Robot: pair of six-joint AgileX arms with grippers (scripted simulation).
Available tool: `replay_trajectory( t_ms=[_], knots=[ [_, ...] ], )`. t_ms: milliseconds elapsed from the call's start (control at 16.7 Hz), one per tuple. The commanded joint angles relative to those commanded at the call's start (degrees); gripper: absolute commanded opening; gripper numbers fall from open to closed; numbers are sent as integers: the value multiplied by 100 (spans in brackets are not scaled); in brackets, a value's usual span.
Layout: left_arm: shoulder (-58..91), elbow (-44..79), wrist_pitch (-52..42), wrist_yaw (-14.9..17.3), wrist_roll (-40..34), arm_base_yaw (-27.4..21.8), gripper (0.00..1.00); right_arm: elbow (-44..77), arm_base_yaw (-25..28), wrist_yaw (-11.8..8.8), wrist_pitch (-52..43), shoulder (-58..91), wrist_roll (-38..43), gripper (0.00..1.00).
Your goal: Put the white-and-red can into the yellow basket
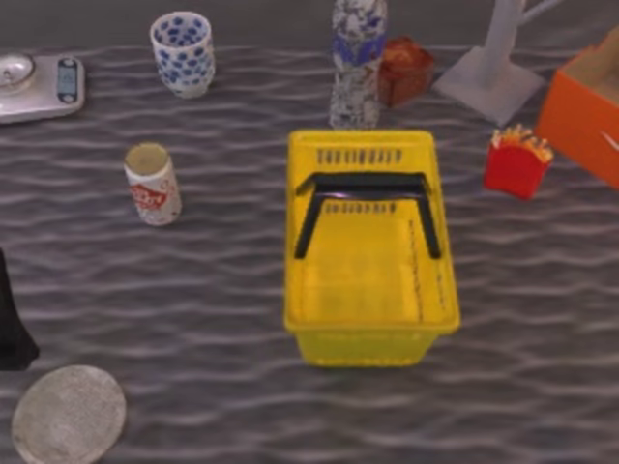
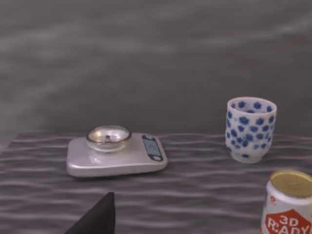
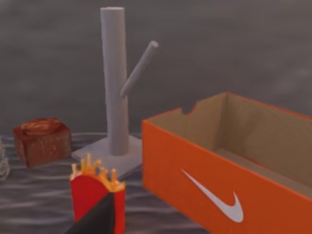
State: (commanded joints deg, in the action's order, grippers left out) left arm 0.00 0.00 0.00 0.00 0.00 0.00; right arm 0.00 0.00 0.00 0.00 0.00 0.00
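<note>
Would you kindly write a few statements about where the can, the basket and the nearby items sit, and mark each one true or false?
1. The white-and-red can stands upright on the table, to the left of the yellow basket. True.
2. The can already lies inside the basket. False: the basket holds nothing, and the can is on the table apart from it.
3. The basket's black handle is swung across its opening. True.
4. The red fries box sits to the left of the can. False: it is to the right of the basket.
5. The blue-dotted cup stands beyond the can, near the kitchen scale. True.
</note>
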Motion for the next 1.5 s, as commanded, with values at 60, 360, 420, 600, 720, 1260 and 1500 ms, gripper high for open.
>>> replay_trajectory(
  t_ms=[60, 360, 420, 600, 720, 1260, 1500],
  knots=[
    [0, 0, 0, 0, 0, 0, 100, 0, 0, 0, 0, 0, 0, 100],
    [532, 521, -329, 86, 161, -136, 100, 0, 0, 0, 0, 0, 0, 100],
    [797, 776, -492, 116, 238, -189, 100, 0, 0, 0, 0, 0, 0, 100],
    [1899, 1804, -1148, 190, 539, -361, 100, 0, 0, 0, 0, 0, 0, 100],
    [2829, 2644, -1688, 222, 782, -472, 100, 0, 0, 0, 0, 0, 0, 100],
    [8093, 7273, -4640, 220, 2102, -912, 100, 0, 0, 0, 0, 0, 0, 100],
    [10415, 9362, -5904, 174, 2680, -1063, 100, 0, 0, 0, 0, 0, 0, 100]
  ],
)
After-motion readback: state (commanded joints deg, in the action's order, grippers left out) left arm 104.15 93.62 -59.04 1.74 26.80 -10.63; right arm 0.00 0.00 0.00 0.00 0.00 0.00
